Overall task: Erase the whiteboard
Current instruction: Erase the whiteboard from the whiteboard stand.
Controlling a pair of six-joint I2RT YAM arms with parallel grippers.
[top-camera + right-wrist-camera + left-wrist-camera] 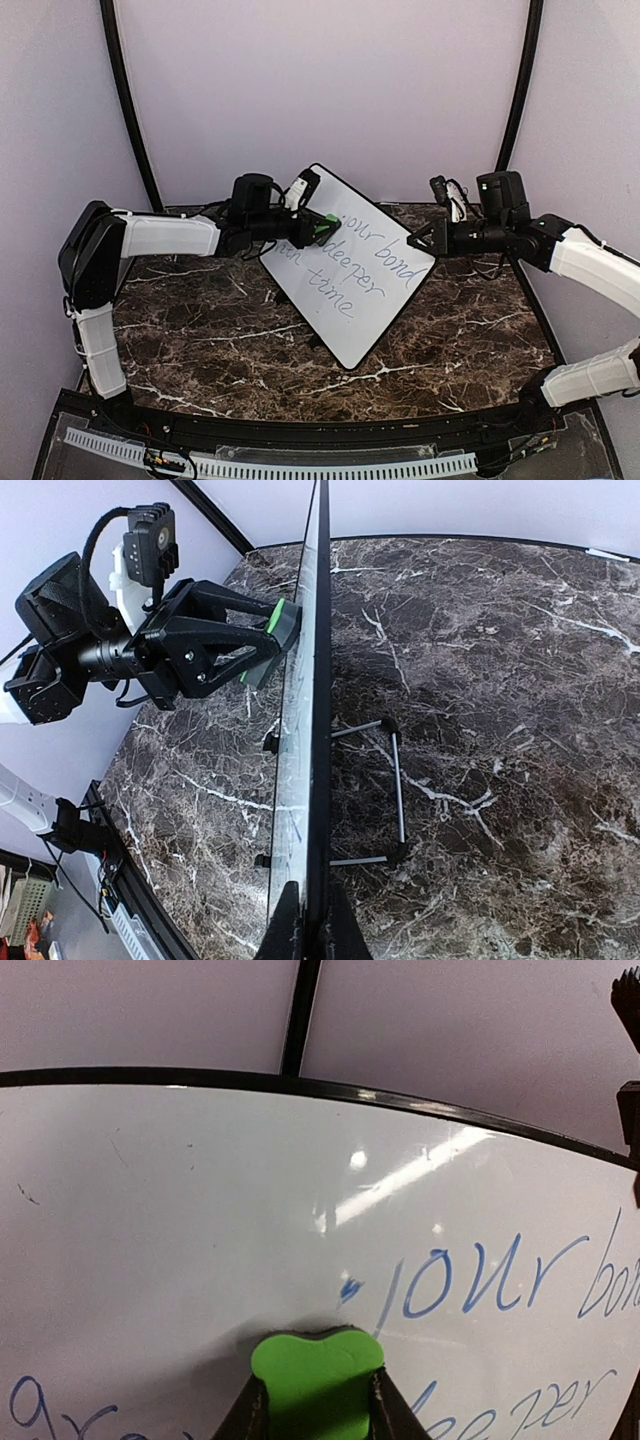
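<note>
Evidently the whiteboard point(365, 290) stood propped on the worktop point(190, 320), nearer its front edge; the right tool point(422, 240) clamped the rim, probably to steady it, while the left tool point(318, 228), closed on the green eraser point(318, 1380), pressed it beside the writing.

Blue handwritten marker words stand on the whiteboard point(362, 322): the upper line reads "your bond", the next holds "deeper", and the lowest ends in "time". In the left wrist view, a word left of "deeper" begins "gra"; its remaining letters cannot be read.
</note>
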